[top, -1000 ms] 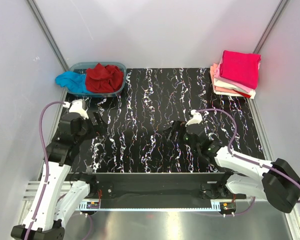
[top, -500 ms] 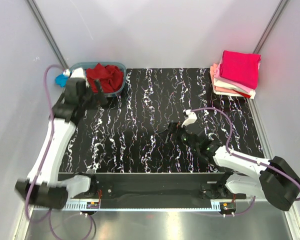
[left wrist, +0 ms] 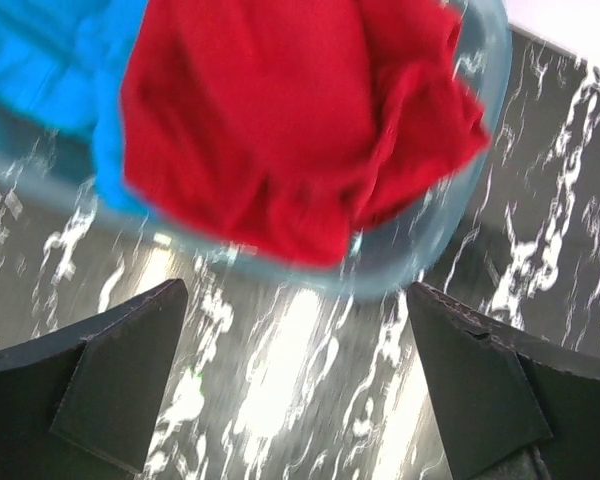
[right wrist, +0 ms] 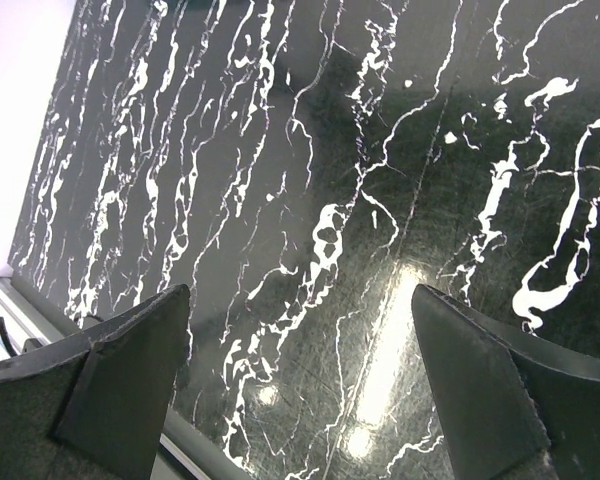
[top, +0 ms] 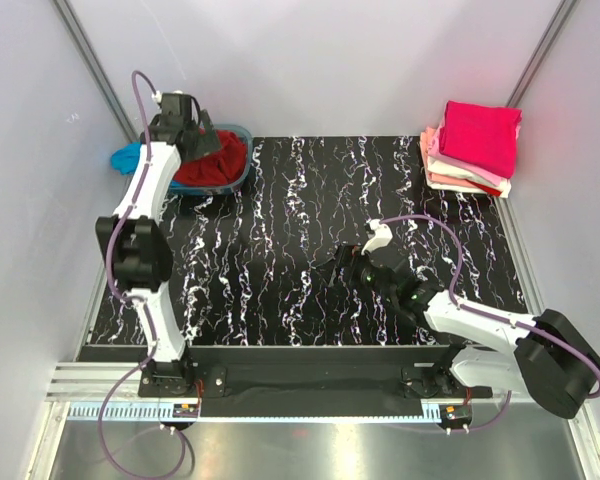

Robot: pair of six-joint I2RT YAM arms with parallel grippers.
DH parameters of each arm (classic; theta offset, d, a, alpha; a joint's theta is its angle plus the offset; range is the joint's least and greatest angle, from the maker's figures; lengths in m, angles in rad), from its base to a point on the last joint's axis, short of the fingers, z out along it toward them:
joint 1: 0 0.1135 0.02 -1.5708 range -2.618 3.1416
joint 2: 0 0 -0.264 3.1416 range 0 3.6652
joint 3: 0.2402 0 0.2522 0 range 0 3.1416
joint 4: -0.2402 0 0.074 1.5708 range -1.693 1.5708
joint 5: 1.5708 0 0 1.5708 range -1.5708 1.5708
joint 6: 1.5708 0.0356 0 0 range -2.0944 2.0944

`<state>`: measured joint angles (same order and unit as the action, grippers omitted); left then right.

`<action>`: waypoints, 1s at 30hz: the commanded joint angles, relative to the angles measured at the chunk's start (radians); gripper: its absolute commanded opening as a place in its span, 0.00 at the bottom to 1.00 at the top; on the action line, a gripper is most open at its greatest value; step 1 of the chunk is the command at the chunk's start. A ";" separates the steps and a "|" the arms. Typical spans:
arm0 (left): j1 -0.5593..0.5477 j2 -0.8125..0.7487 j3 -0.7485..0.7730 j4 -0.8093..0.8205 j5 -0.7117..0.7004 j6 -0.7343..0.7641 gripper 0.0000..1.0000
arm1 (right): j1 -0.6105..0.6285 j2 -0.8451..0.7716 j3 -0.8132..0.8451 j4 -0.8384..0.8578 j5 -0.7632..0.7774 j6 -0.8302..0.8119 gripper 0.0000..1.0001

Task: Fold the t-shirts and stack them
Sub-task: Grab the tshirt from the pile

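A dark red t-shirt (top: pixel 215 165) lies crumpled in the translucent blue-grey tub (top: pixel 242 172) at the back left, with a turquoise t-shirt (top: pixel 130 156) hanging over the tub's left side. In the left wrist view the red shirt (left wrist: pixel 290 130) and the turquoise shirt (left wrist: pixel 50 60) fill the top. My left gripper (top: pixel 202 128) is open and empty, hovering over the tub (left wrist: pixel 460 170). A stack of folded t-shirts (top: pixel 472 145), magenta on top of pink, peach and white, sits at the back right. My right gripper (top: pixel 338 268) is open and empty, low over the middle of the table.
The black marbled table top (top: pixel 310 210) lies between the tub and the stack. Grey walls enclose the left, back and right sides. The right wrist view shows the bare marbled surface (right wrist: pixel 310 200) and the table's near edge (right wrist: pixel 10 290).
My left arm has swung from the table's near left up to the back left and now hangs over the tub. My right gripper has shifted slightly left.
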<state>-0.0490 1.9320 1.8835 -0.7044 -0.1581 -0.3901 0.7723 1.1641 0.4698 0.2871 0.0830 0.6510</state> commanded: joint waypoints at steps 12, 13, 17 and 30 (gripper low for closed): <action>0.037 0.249 0.279 0.008 0.051 -0.090 0.91 | 0.002 0.011 0.016 0.072 -0.002 -0.019 1.00; 0.037 0.255 0.281 0.009 0.054 -0.092 0.89 | 0.002 0.012 0.018 0.072 0.001 -0.019 1.00; 0.037 0.278 0.282 0.011 0.061 -0.112 0.84 | 0.002 0.017 0.020 0.072 0.004 -0.019 1.00; 0.040 0.397 0.618 -0.079 0.075 -0.125 0.00 | 0.002 0.032 0.030 0.066 0.004 -0.017 1.00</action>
<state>-0.0147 2.3444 2.3623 -0.7723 -0.0940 -0.5117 0.7723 1.1934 0.4698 0.3164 0.0841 0.6483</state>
